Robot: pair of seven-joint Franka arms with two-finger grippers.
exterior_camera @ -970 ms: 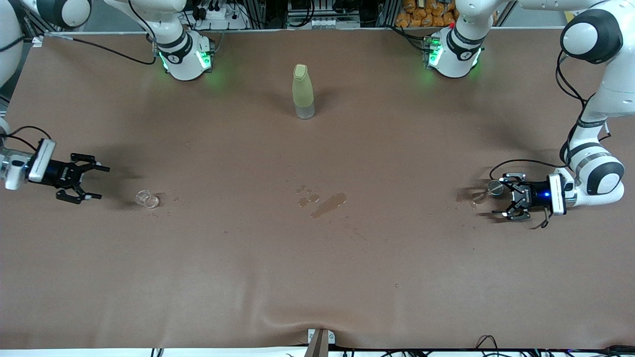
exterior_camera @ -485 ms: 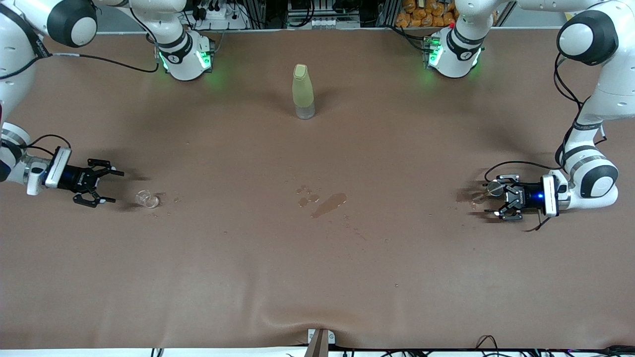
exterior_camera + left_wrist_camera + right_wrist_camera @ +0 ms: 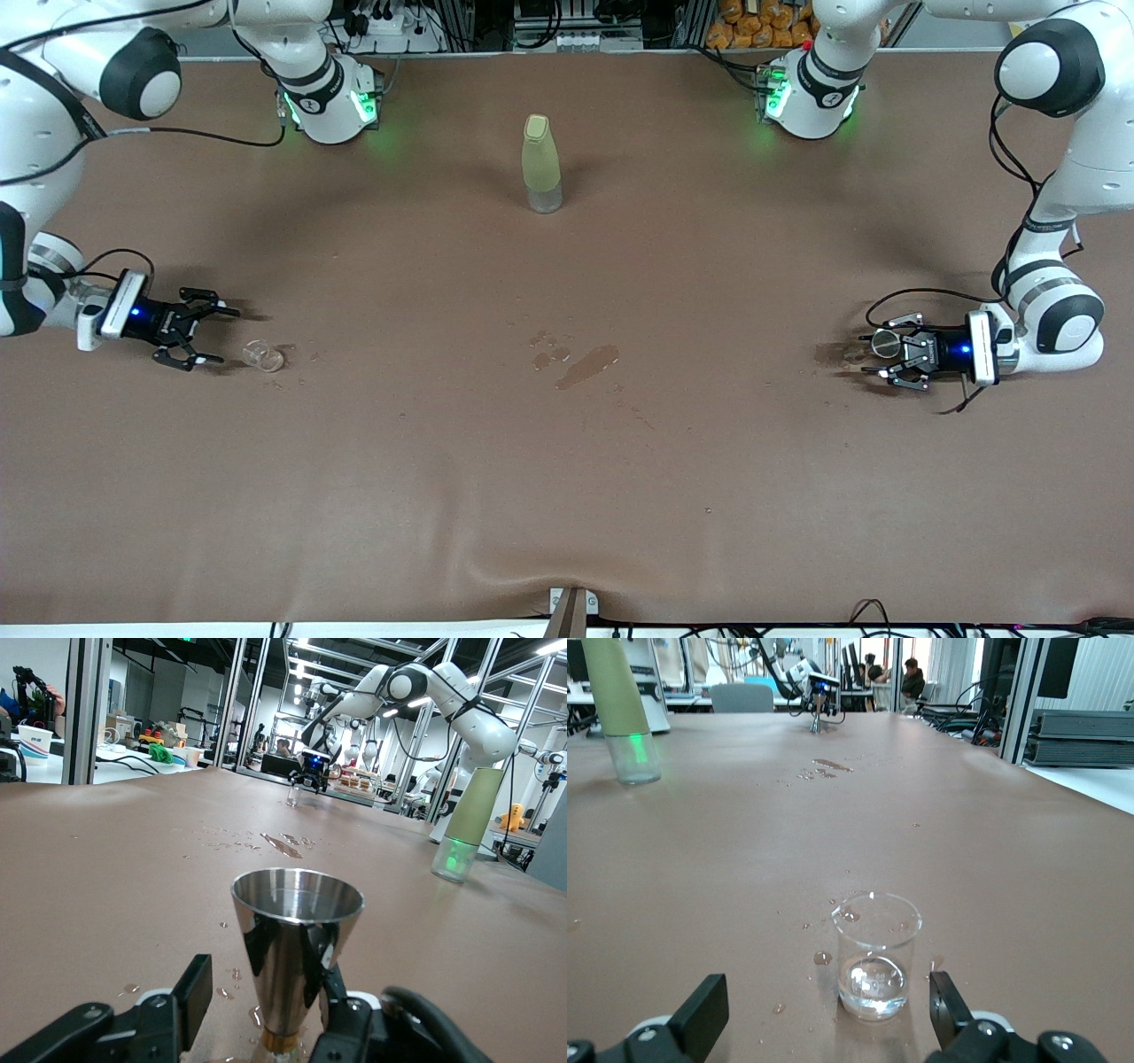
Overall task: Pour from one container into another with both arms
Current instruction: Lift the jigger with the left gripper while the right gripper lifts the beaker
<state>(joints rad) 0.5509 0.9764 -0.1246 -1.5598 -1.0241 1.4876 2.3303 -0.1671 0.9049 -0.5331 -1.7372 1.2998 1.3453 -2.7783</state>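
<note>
A steel cone-shaped cup (image 3: 881,341) stands on the brown table at the left arm's end. My left gripper (image 3: 887,352) lies low around it. In the left wrist view the cup (image 3: 297,948) stands between the fingers; one finger (image 3: 193,985) is still a gap away, and the other sits close against its stem. A small glass beaker (image 3: 263,355) with a little clear liquid stands at the right arm's end. My right gripper (image 3: 223,335) is low beside it and open. In the right wrist view the beaker (image 3: 875,957) stands just ahead of the spread fingertips (image 3: 707,1001), untouched.
A tall pale green bottle (image 3: 541,164) stands mid-table, nearer the arm bases. A wet streak (image 3: 586,365) and drops mark the cloth in the middle. Small drops lie around the beaker and the cup. The cloth bulges at the front edge (image 3: 567,576).
The right gripper has moved along the table toward the beaker. The left gripper's fingers have narrowed around the steel cup.
</note>
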